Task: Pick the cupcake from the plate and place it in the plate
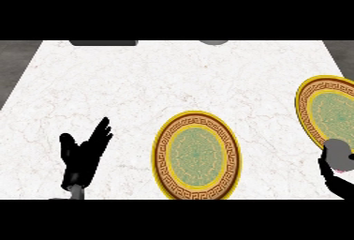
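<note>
Your right hand (335, 183) was curled round the grey cupcake (339, 153), well right of the round gold-rimmed green centre plate (160, 154), by a matching plate (303, 103). The centre plate lay to that hand's left, nearer your left hand (83, 157), which was open.

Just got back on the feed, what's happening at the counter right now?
The right hand is curled round the cupcake at the view's right edge, by the near rim of the right plate. The centre plate has nothing on it. The left hand rests open at lower left, fingers up, touching neither plate.
</note>
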Controlling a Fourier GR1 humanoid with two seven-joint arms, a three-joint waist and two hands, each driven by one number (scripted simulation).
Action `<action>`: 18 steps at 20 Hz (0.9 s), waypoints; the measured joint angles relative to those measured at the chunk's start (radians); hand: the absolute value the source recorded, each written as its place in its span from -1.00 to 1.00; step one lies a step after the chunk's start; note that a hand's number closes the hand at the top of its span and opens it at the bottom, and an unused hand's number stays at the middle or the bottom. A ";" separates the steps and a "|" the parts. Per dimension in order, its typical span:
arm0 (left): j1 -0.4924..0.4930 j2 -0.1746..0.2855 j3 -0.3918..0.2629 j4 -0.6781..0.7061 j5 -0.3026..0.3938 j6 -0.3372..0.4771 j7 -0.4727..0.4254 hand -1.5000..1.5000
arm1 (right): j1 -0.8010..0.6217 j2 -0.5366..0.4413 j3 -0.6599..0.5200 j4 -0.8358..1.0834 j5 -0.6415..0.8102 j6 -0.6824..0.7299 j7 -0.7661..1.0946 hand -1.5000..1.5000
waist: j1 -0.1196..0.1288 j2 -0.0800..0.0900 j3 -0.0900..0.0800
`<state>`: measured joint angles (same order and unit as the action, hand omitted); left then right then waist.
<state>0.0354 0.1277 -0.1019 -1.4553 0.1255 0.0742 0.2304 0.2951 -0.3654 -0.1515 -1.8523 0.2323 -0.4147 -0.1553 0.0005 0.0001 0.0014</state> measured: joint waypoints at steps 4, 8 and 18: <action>0.006 -0.011 -0.010 -0.001 -0.006 -0.001 -0.008 0.00 | -0.143 -0.052 -0.134 0.231 -0.074 0.009 -0.090 1.00 | 0.007 0.002 0.000; -0.014 -0.011 0.000 0.002 -0.006 -0.005 0.001 0.00 | -0.311 -0.103 -0.211 0.509 -0.114 0.033 -0.208 1.00 | 0.012 0.003 0.000; -0.046 -0.015 0.007 0.048 -0.011 -0.030 -0.021 0.00 | -0.684 -0.265 -0.311 1.188 -0.121 0.099 -0.460 1.00 | 0.032 0.011 0.001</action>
<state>-0.0109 0.1131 -0.0947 -1.4069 0.1148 0.0440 0.2089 -0.3889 -0.6302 -0.4623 -0.6647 0.1115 -0.3153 -0.6153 0.0327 0.0111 0.0027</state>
